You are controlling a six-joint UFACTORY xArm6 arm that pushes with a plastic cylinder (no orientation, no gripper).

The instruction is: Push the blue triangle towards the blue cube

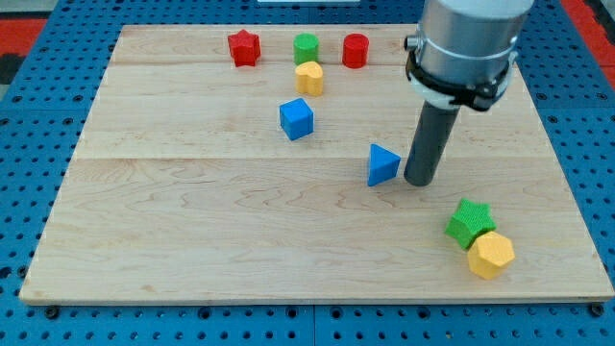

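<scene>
The blue triangle [382, 164] lies right of the board's middle. The blue cube [297, 118] sits up and to its left, about a block's width of bare wood between them. My tip [419, 180] rests on the board just to the right of the blue triangle, close to its right edge or touching it; I cannot tell which. The dark rod rises from the tip to the grey arm body at the view's top right.
A red star [244, 47], a green block [306, 46] and a red cylinder [356, 50] line the top edge. A yellow block [308, 78] sits under the green one. A green star [470, 222] and a yellow hexagon [491, 254] lie at the bottom right.
</scene>
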